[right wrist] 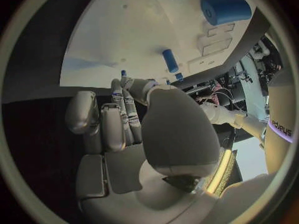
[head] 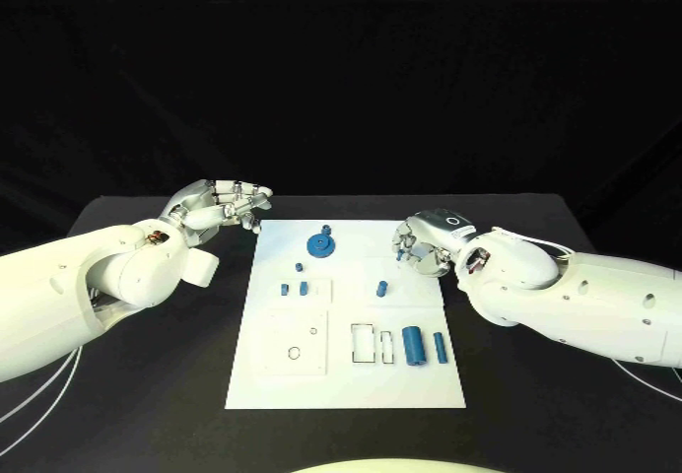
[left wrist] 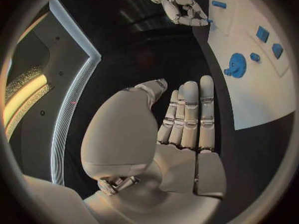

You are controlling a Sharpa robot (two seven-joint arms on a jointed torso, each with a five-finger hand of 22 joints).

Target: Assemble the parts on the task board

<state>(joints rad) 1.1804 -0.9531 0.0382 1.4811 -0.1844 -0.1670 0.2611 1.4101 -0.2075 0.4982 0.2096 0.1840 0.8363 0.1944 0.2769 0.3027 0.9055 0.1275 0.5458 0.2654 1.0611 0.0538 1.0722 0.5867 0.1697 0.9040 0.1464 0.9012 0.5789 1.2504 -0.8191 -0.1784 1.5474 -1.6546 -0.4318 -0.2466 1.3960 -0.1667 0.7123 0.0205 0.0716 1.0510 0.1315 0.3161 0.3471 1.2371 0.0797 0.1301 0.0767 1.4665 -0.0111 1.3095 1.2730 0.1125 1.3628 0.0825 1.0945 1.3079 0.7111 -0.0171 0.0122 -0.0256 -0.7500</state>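
Your left hand hovered empty, fingers apart, beside the task board; right hand at the board's edge pinched a small blue part, gear btwn them

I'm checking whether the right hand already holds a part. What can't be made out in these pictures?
- Right hand, head view: curled fingers hide some of the small blue part in it.
- Right wrist view: the thumb covers some of the hand.
- Small blue parts on the task board: too small to tell fine details.
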